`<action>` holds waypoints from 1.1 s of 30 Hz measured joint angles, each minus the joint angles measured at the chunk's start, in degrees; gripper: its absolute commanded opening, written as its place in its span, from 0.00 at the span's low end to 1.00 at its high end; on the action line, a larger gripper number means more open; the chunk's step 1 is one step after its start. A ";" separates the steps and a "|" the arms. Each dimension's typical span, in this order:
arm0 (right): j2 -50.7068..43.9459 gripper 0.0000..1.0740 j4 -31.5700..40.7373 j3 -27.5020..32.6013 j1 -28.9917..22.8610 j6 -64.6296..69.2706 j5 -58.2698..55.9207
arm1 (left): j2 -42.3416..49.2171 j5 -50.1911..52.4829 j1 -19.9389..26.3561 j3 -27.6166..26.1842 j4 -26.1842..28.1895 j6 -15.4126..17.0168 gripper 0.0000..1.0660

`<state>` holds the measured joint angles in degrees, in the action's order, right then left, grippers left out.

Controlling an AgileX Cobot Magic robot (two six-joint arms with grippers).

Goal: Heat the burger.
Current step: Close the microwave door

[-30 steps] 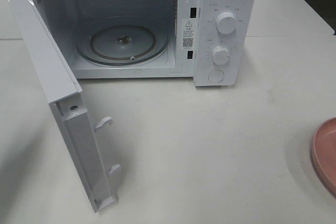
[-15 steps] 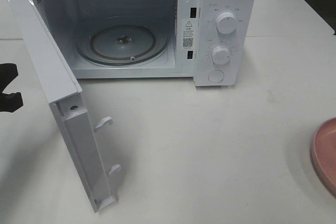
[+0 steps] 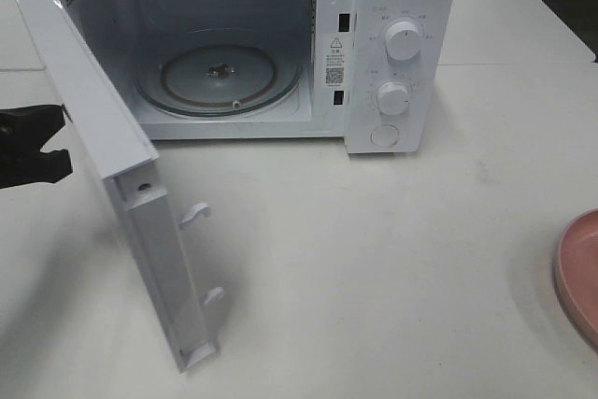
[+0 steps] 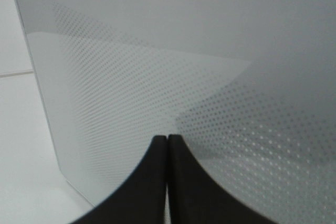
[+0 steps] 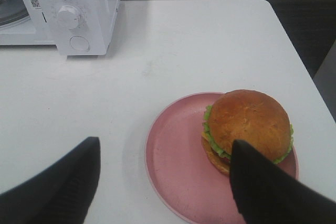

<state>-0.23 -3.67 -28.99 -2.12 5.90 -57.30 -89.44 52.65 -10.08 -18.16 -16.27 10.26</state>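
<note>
- The burger [image 5: 247, 124] sits on a pink plate [image 5: 173, 166], toward one side of it rather than the middle (bun up, lettuce frilling out below).
- The plate rests on the white bench [image 5: 184, 45], well apart from the microwave [image 3: 392, 7]; in the high view only its rim shows at the right edge.
- The right hand [image 5: 163, 182] hangs above the plate with its fingers spread wide, holding nothing.
- The microwave door [image 3: 112, 156] stands open, showing the glass turntable [image 3: 220, 77] bare inside.
- The left hand [image 4: 167, 142] has its fingers pressed together, tips against the door's outer dotted face.
</note>
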 measured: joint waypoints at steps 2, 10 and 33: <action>0.00 0.64 0.06 0.00 0.00 0.00 0.00 | -0.80 0.00 -1.72 -0.52 1.72 -0.52 0.00; 0.00 0.64 0.06 0.00 0.00 0.00 0.00 | -4.76 0.06 -8.48 -4.18 6.99 -0.92 0.00; 0.00 0.63 0.00 0.00 0.00 0.00 0.00 | -13.92 -5.44 -23.78 -22.12 23.38 -6.30 0.00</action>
<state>-0.23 -3.67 -28.99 -2.12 5.90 -57.30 -103.36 47.21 -33.86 -40.28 7.10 3.95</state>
